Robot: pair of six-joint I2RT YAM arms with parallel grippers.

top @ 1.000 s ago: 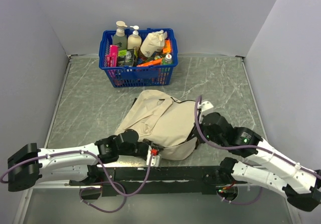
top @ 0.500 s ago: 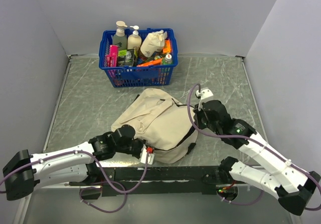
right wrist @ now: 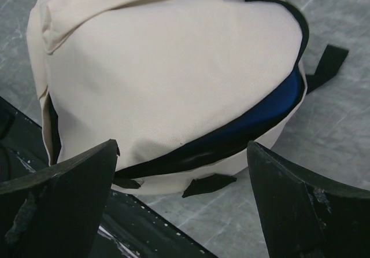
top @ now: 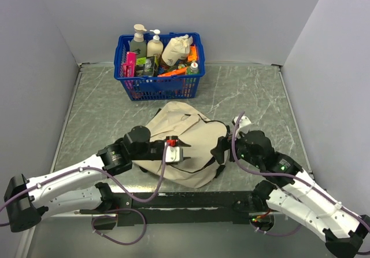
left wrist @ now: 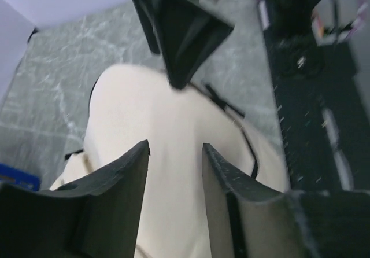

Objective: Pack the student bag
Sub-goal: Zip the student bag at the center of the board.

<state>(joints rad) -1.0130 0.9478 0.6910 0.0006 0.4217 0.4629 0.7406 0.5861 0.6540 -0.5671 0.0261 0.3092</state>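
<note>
Top external view: the grey marbled table (top: pixel 254 90) carries the bag (top: pixel 185 136), which lies slumped on its side at the near middle, between the two arms. The blue basket (top: pixel 156 87), full of goods, stands well apart at the far edge. The left gripper (left wrist: pixel 175 148) hovers over the bag's near left part, jaws parted with only cream fabric showing behind the gap, so it holds nothing. The right gripper (right wrist: pixel 182 145) faces the bag's right end, jaws spread wide and also empty. In the right wrist view the black zipper (right wrist: pixel 231 136) runs round that end and gapes, with a blue item (right wrist: pixel 277 104) showing inside; I cannot tell what it is. My judgement is that the contents are in and the closing is not yet done. To do it well, pin the fabric just beside the gap with the left gripper so the soft bag cannot slide, then draw the zipper along its curve with the right. The pull is not visible, so find it before closing the jaws, and avoid pinching loose cloth.
</note>
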